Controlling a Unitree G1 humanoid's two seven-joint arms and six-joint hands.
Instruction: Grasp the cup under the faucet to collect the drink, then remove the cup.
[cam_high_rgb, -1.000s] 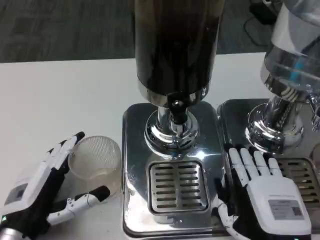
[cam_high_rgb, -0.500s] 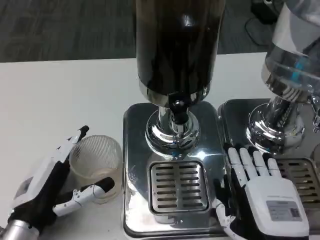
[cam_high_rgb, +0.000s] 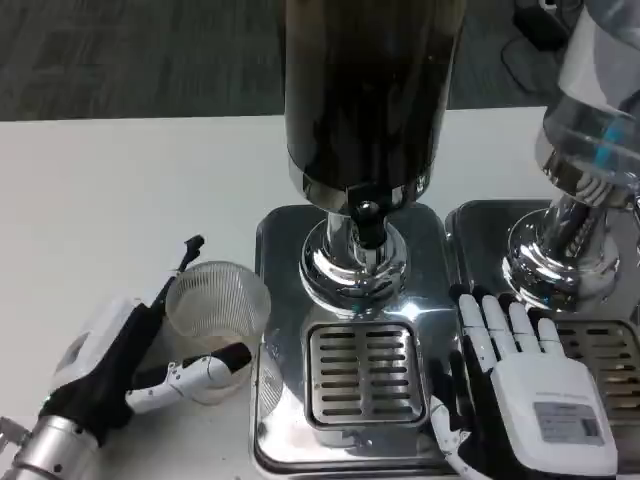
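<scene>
Cup (cam_high_rgb: 216, 325): clear, ribbed, upright on the white surface (cam_high_rgb: 120, 200), just left of the dispenser base (cam_high_rgb: 350, 340), not under the faucet (cam_high_rgb: 367, 222).
Left robot hand (cam_high_rgb: 140, 355): open round the cup, one finger (cam_high_rgb: 185, 255) up along its far-left side, thumb (cam_high_rgb: 205, 368) curled against its near side; not yet gripping the cup.
Cup relative to left robot hand: between finger and thumb, to the right of the palm.
Right robot hand (cam_high_rgb: 520, 385): flat, palm down, fingers (cam_high_rgb: 495, 325) straight and slightly apart, holding nothing; resting at the right edge of the dispenser base, near the seam with the second base (cam_high_rgb: 600, 340).
Drip grille (cam_high_rgb: 365, 375): slotted, in front of the faucet, between the cup and the right robot hand.
Tank (cam_high_rgb: 370, 90): dark, tall, above the faucet.
Second dispenser (cam_high_rgb: 590, 130): clear body, chrome stem, on the far right.
</scene>
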